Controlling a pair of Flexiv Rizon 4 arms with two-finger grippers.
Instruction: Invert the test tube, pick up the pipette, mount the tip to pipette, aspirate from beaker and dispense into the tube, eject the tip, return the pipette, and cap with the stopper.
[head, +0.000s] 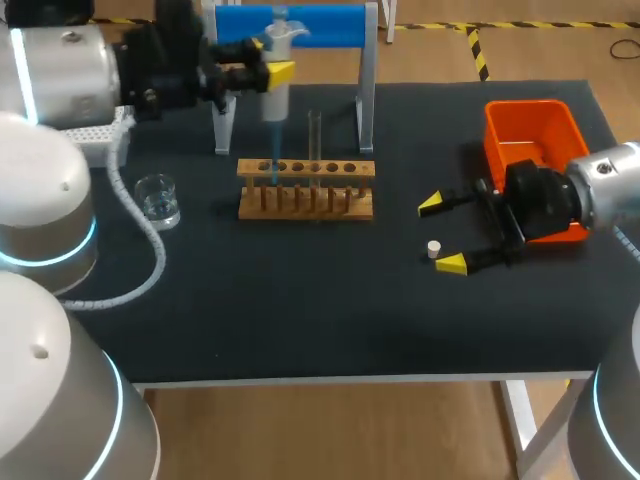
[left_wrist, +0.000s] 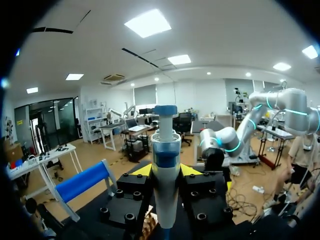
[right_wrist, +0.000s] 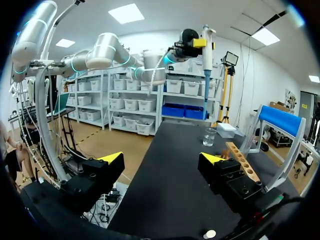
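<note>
Pipette (head: 275, 100), pinched upright by the left gripper (head: 272, 72) over the rack (head: 306, 190), could jab the wood or miss the narrow tube (head: 314, 140) if lowered off-line, while the right gripper (head: 441, 234) sits spread above the stopper (head: 433, 248).

Left tool (head: 272, 64) raised, clamped — right tool (head: 441, 233) low, jaws wide apart

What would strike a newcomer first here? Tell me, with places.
The left gripper holds the white pipette upright over the wooden rack, its blue tip well above the rack's top. The right gripper hangs open right of the rack, the small white stopper below its fingers, a bright orange bin beside it.
</note>
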